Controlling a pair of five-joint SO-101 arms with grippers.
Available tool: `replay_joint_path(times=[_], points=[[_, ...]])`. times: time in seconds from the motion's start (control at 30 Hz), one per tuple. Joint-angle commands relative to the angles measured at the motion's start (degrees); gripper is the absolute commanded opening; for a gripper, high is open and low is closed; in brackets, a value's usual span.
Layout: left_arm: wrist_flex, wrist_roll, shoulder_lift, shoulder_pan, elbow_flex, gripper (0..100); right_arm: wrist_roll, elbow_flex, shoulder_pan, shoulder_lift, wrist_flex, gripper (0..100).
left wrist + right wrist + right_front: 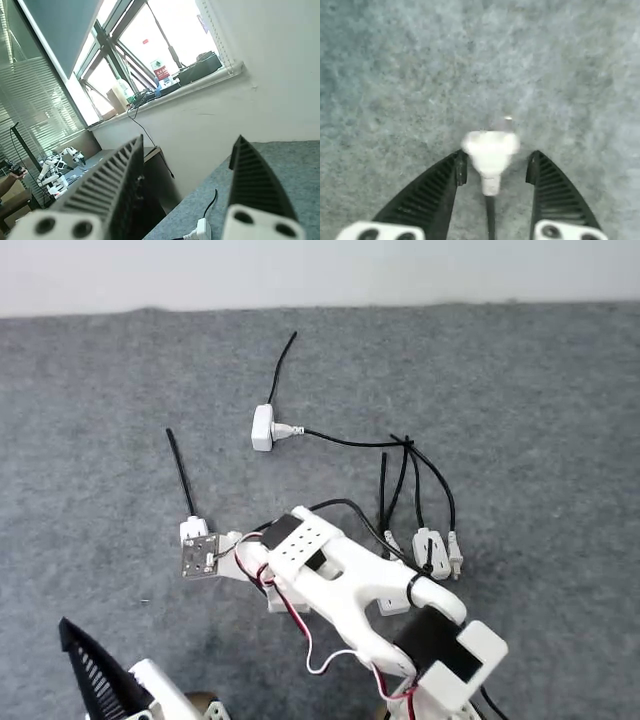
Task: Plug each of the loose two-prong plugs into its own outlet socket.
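My right gripper (496,156) is part open around a white two-prong plug (490,146). Its prongs point away over the carpet and its black cable runs back between the fingers. In the high view this gripper (225,552) sits near the front middle, just beside a white socket (193,531) with a black lead. Farther back, another white socket (262,427) has a plug (290,431) seated in it. Two loose white plugs (386,537) (455,558) and a white block (430,550) lie right of the arm. My left gripper (189,142) is open, raised off the table and holds nothing.
A small metal plate (200,559) on my right gripper shows beside the near socket. Black cables (405,455) cross in a knot at mid-right. The left arm (140,685) stays at the front left corner. Open grey carpet (520,390) spreads to the back and right.
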Motion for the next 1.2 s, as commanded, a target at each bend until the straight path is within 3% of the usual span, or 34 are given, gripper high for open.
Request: replay_joint_path(times=[0.0,0.33,0.53,1.17], points=[[0.0,-0.7,-0.8,0.0,-3.4,27,0.1,0.6,-1.8,-1.7,0.0,19.1],[-1.1,-0.9,-9.5,-0.4,-2.9,27,-0.4,0.7,-2.2,-1.7,-0.3,17.9],[-2.2,-1.0,-8.6,-0.2,5.7,27,-1.5,0.6,-2.4,-1.7,-1.0,0.5],[-4.5,-0.7,-8.1,-0.4,8.7,27,-3.3,0.6,-2.2,-1.8,-2.0,0.9]])
